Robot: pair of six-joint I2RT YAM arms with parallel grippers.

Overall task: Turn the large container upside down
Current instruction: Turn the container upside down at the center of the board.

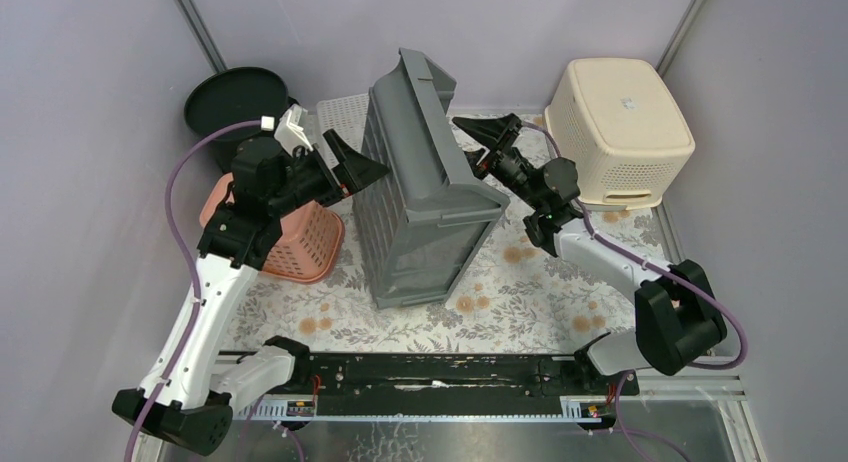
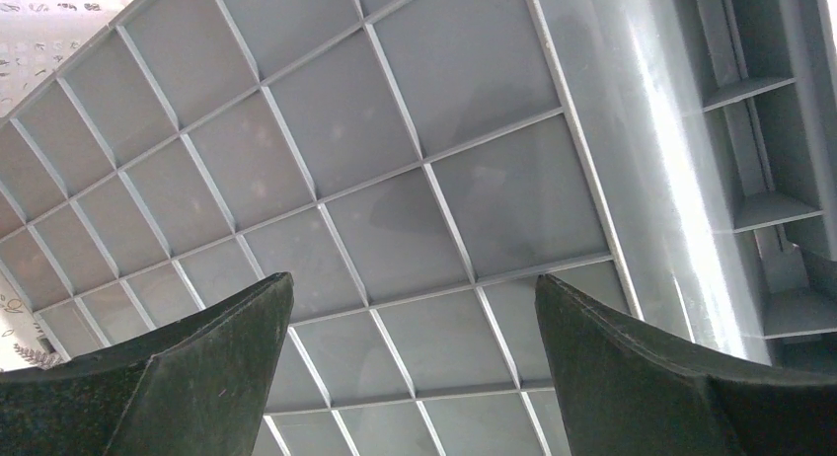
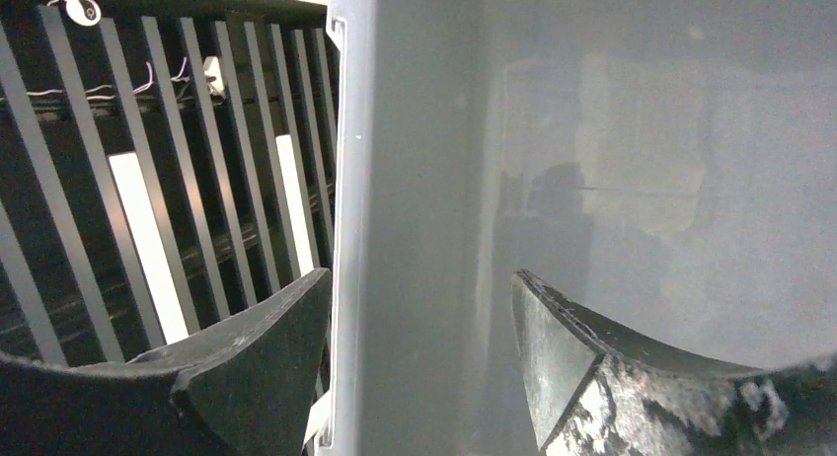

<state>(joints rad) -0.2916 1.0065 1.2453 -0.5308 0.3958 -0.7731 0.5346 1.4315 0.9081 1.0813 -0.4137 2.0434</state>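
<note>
The large container (image 1: 425, 182), a grey slatted crate, stands tipped on one side in the middle of the table, its open mouth facing right. My left gripper (image 1: 362, 157) is open at its ribbed underside. In the left wrist view the grid of the container's base (image 2: 395, 160) fills the frame, and nothing lies between the wide-apart fingers of the left gripper (image 2: 415, 278). My right gripper (image 1: 465, 142) is at the upper right rim. Its jaws (image 3: 420, 275) are open astride the container's wall (image 3: 415, 130), with the left finger close against the wall and a gap on the right.
A cream basket (image 1: 620, 127) lies upside down at the back right. A pink basket (image 1: 300, 237) sits under my left arm, with a black round bin (image 1: 235, 97) behind it. A white perforated piece (image 1: 345, 112) lies behind the crate. The flowered cloth (image 1: 530, 292) covers the table between grey walls.
</note>
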